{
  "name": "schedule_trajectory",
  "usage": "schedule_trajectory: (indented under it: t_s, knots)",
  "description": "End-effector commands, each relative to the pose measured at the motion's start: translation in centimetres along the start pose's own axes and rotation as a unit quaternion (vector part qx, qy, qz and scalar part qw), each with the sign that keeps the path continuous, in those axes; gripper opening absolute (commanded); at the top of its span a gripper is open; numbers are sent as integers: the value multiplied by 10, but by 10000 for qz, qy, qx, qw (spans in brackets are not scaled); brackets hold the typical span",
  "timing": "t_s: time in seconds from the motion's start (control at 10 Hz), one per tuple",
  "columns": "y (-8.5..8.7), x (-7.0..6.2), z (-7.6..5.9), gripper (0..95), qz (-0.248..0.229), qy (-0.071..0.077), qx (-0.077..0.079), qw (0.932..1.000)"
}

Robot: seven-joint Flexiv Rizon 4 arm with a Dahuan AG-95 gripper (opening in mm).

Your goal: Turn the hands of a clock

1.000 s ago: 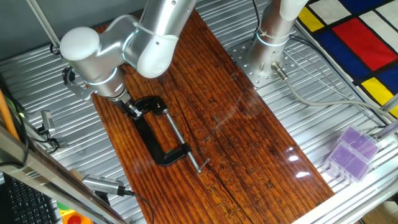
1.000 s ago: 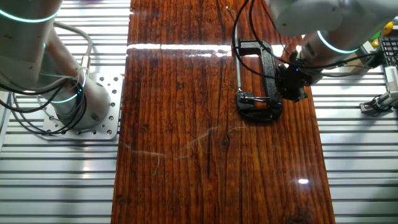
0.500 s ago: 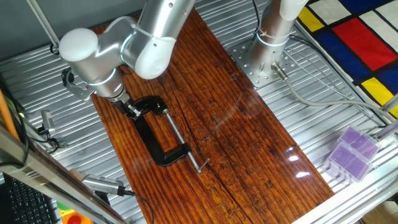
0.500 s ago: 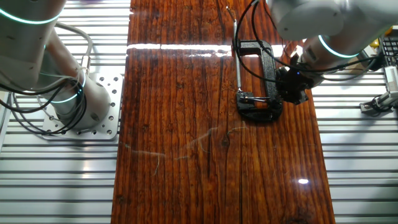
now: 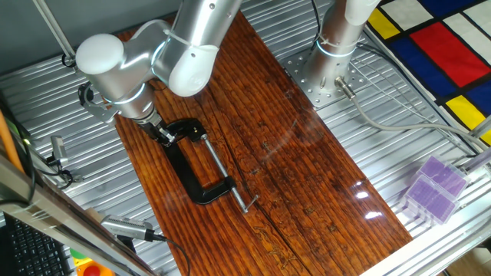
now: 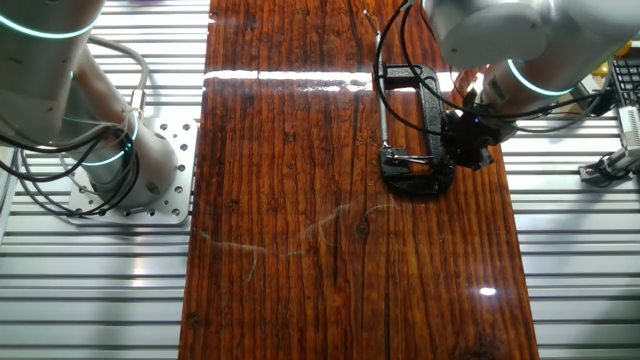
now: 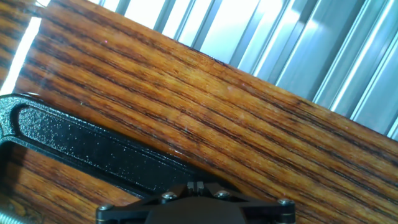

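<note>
A black C-clamp (image 5: 182,167) lies on the dark wooden board (image 5: 307,169). In the other fixed view nothing sits in the jaw of the clamp (image 6: 431,110). My gripper (image 5: 159,134) is low at the clamp's fixed-jaw end, right beside it (image 6: 463,148). In the hand view its fingertips (image 7: 196,185) are pressed together with nothing seen between them, just above the clamp's black spine (image 7: 93,149).
The board (image 6: 300,200) lies on a ribbed aluminium table. A second arm's base (image 5: 334,46) stands at the board's far side (image 6: 120,160). A purple box (image 5: 433,188) sits near the table edge. Loose tools (image 5: 57,153) lie beside the board near my arm.
The arm's wrist shifts only slightly. The gripper stays at the same end of the clamp, and the clamp has not moved.
</note>
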State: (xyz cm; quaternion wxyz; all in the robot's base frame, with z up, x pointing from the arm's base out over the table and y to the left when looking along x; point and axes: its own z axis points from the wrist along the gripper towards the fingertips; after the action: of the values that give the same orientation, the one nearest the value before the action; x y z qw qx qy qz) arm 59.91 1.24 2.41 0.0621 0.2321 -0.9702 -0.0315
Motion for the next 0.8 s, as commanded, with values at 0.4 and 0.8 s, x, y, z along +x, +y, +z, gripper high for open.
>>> schedule_trajectory:
  t_s: [0.4,0.8]
  knots:
    - [-2,3,0,0,-46,-8,5,10000]
    - [-5,6,0,0,-103,-7,9,9999]
